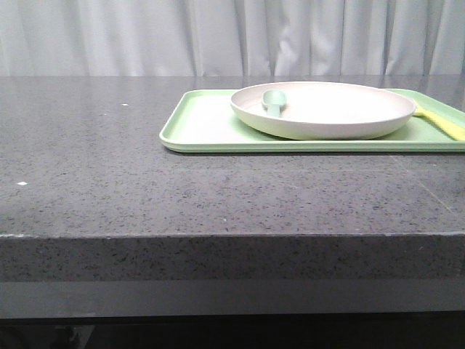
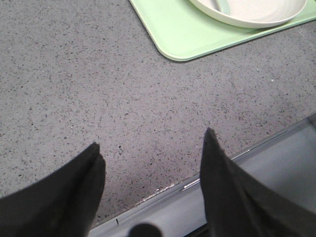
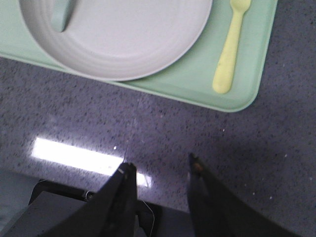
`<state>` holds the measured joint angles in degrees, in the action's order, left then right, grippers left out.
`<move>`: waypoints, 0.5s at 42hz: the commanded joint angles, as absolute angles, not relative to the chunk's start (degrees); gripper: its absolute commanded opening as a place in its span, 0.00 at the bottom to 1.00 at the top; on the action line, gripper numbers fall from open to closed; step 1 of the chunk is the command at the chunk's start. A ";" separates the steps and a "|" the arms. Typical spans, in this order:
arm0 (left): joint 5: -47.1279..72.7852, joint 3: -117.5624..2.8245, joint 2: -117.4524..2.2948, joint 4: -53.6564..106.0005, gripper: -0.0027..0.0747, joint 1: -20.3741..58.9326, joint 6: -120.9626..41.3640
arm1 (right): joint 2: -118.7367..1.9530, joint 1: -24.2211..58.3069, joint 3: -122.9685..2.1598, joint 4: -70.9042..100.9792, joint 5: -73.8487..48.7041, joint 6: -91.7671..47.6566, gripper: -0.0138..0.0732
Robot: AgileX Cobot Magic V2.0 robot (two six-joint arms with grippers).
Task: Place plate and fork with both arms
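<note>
On the light-green tray [image 1: 211, 123], right of centre in the front view: plate [image 1: 327, 109] and fork [image 1: 442, 121].

Both grippers hover well above the speckled countertop [image 1: 109, 160], short of the tray; left gripper [image 2: 150, 148] spread wide, right gripper [image 3: 159, 165] parted, both empty. The fork lies beside the plate (a teal spoon [image 1: 275, 102] rests inside it).

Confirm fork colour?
Bright yellow fork, clearest in the right wrist view.

Plate [image 3: 123, 37] and fork [image 3: 231, 47] lie side by side, apart, on tray [image 3: 197, 81]; gripper [image 3: 159, 170] empty, jaws parted above counter [image 3: 59, 118].
</note>
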<state>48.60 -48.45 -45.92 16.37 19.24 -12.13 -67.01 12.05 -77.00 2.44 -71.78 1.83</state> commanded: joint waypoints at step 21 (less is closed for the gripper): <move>45.52 -49.89 -45.61 17.28 0.58 19.04 -12.27 | -33.85 12.79 -55.85 2.37 -61.98 1.12 0.50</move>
